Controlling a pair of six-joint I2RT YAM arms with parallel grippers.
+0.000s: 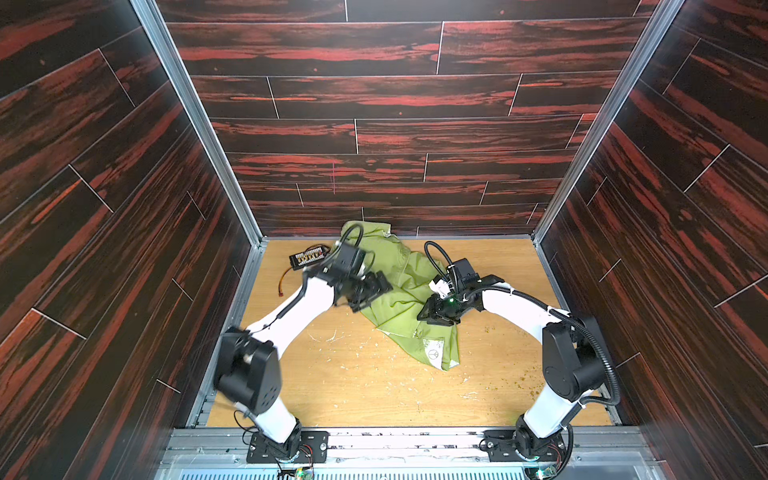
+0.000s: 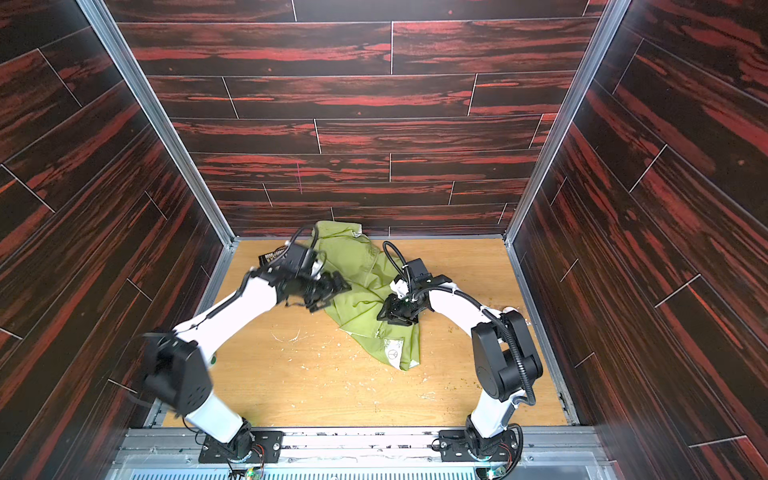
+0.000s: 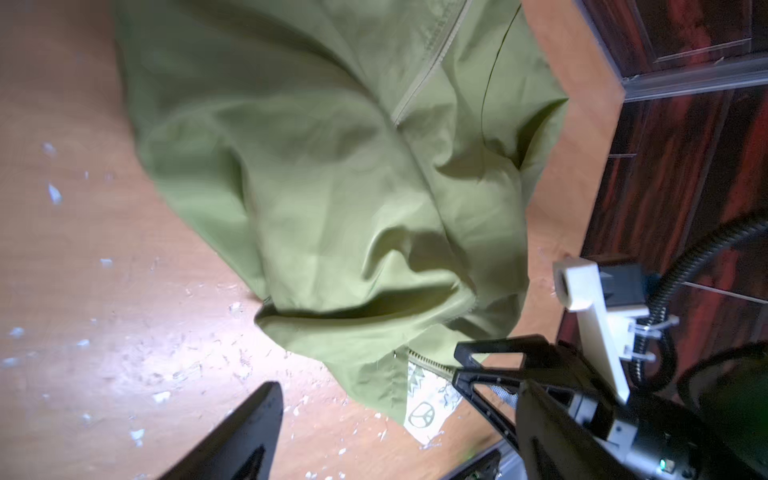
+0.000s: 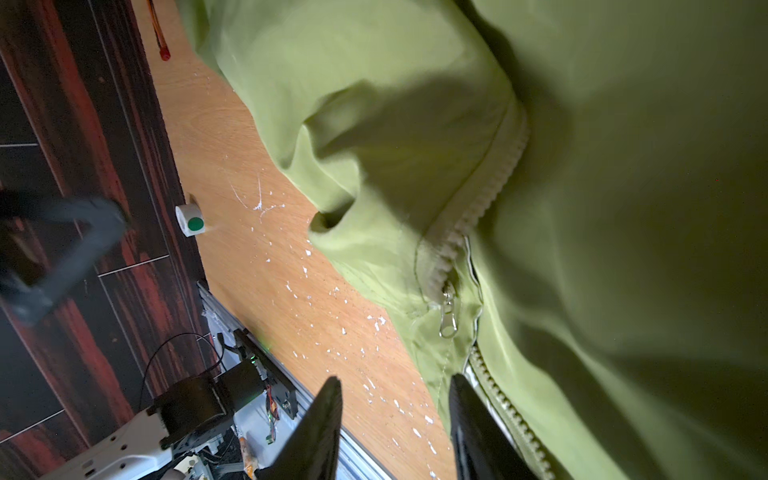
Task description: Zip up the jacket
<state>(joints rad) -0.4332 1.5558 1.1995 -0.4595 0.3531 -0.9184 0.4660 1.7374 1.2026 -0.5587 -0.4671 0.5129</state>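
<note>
The olive-green jacket lies crumpled on the wooden table, running from the back wall toward the middle in both top views. A corner is turned over and shows white patterned lining. My left gripper hovers over the jacket's left edge, jaws wide open and empty; in the left wrist view it frames the lining corner. My right gripper is low at the jacket's right side. In the right wrist view it is open, one finger over the zipper teeth. The zipper pull lies just ahead.
A black circuit board with wires sits at the back left of the table. A white tape roll with a green dot stands near the left wall. White flecks litter the wood. Dark panelled walls enclose the table.
</note>
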